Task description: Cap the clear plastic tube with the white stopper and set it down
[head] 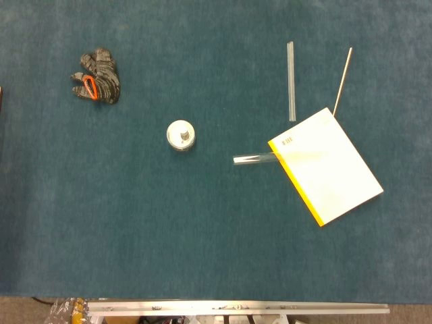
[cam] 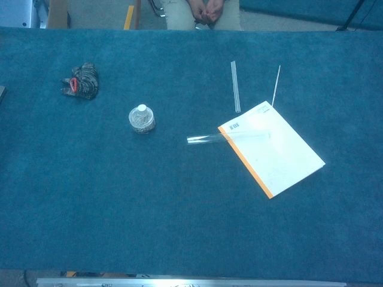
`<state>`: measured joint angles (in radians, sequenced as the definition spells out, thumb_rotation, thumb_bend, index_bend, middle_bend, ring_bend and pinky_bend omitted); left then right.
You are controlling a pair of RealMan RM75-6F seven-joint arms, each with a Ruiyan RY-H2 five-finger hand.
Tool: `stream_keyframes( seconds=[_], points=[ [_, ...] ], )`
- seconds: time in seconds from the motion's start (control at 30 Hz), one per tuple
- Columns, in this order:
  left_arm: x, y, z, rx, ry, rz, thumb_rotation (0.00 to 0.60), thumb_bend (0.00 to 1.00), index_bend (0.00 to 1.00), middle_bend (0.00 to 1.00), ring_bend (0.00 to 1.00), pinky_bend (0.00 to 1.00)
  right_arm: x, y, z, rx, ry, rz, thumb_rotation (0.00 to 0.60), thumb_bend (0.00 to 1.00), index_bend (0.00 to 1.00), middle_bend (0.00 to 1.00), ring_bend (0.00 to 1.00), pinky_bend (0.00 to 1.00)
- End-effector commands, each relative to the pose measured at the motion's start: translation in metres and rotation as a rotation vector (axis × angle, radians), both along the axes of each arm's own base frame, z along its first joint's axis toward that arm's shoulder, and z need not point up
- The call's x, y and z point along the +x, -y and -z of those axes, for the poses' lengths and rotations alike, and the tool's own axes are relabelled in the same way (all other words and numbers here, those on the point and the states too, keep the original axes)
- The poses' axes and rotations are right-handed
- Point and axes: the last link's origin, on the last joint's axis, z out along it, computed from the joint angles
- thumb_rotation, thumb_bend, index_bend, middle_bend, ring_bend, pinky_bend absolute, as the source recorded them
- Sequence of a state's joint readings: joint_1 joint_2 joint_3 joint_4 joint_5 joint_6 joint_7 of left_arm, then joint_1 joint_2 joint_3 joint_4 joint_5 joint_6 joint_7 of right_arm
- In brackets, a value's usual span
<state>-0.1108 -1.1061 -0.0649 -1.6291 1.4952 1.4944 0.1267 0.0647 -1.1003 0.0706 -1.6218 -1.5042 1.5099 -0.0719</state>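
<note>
Neither hand is seen, so their state cannot be told — the clear plastic tube point(head: 255, 159), half propped on the notepad point(head: 329, 167), could be rolled off if nudged.

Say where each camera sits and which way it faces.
Head view: high above, looking almost straight down at the blue table; no arm or hand shows.
Chest view: lower, tilted forward across the table toward a seated person beyond; no arm or hand shows.
Shared: clear tube, notepad, bottle, glove.
</note>
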Motion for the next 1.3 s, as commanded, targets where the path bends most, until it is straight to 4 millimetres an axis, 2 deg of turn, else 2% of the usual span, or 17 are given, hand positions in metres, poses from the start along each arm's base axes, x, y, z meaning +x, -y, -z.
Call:
stream_keyframes(
  seconds=[0.03,0.33,0.47,0.67,0.8,1.0,1.3],
  points=[
    [0.0,0.001,0.0,0.0,0.001,0.001,0.6,0.37,0.38,0.4,0.28,0.27,0.0,-0.001,0.0,0.001,0.0,0.001,0.6,0.36,0.5,0.33,0.23,0.33],
    [0.001,0.005,-0.003,0.002,0.001,0.006,0.6,0.37,0.38,0.4,0.28,0.27,0.007,0.001,-0.005,0.016,0.042,-0.019,0.6,0.36,0.5,0.33,0.23,0.33],
    [0.001,0.006,-0.006,0.005,-0.001,0.008,0.6,0.37,0.38,0.4,0.28,0.27,0.018,0.011,-0.004,0.059,0.082,-0.045,0.6,0.36,0.5,0.33,0.23,0.33],
    [0.002,0.004,-0.007,-0.002,0.001,0.016,0.6,0.37,0.38,0.4,0.28,0.27,0.047,0.034,0.008,0.189,0.18,-0.094,0.6,0.36,0.5,0.33,0.23,0.33],
    [0.002,0.003,-0.006,-0.014,0.003,0.022,0.6,0.37,0.38,0.4,0.28,0.27,0.068,0.053,0.021,0.252,0.214,-0.132,0.6,0.34,0.5,0.33,0.23,0.33],
    [0.003,0.001,-0.006,-0.029,0.001,0.03,0.6,0.37,0.38,0.39,0.28,0.27,0.102,0.076,0.045,0.329,0.214,-0.184,0.6,0.23,0.5,0.32,0.23,0.33],
    [0.002,0.005,-0.008,-0.031,0.007,0.036,0.6,0.37,0.38,0.39,0.28,0.27,0.136,0.096,0.087,0.45,0.133,-0.197,0.6,0.16,0.51,0.32,0.21,0.33]
  ],
)
